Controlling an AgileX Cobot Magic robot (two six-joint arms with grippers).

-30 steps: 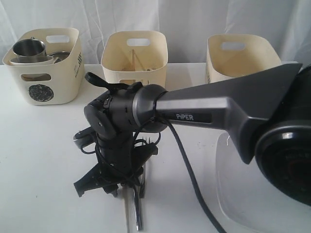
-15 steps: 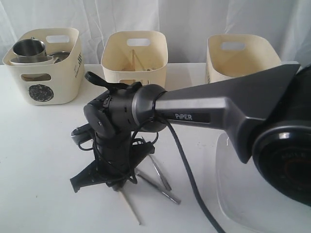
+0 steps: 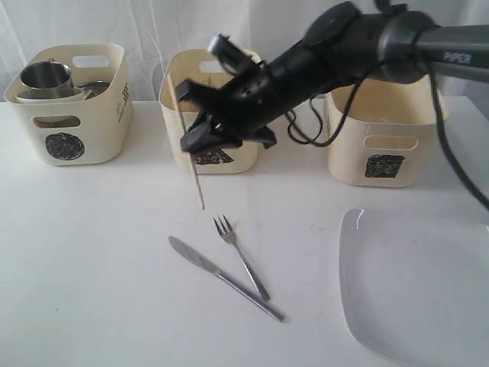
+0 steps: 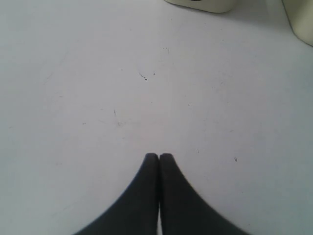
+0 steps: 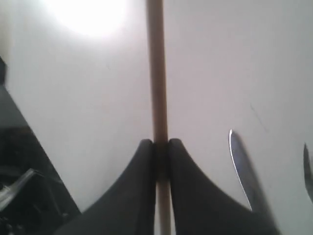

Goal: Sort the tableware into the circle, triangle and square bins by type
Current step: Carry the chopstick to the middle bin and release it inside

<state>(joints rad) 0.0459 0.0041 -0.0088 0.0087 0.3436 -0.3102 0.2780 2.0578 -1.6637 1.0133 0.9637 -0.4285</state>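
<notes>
Right arm [image 3: 359, 46] stretched across the table [image 3: 92, 252] towards the left bins, right gripper [image 5: 160, 149] clamped on a chopstick [image 3: 197, 183] hanging near-upright before the triangle bin [image 3: 248, 69], left gripper [image 4: 159, 159] pressed together above bare tabletop

The white table top [image 3: 92, 252] carries three cream plastic tubs in a row at its far side: one marked with a black circle [image 3: 84, 126], one with a triangle [image 3: 172, 122], one with a square [image 3: 382, 145]. Nearer, a steel fork [image 3: 241, 256] and a steel knife [image 3: 221, 277] lie just beside each other. To their right lies a large white rounded-square plate [image 3: 412, 290].
</notes>
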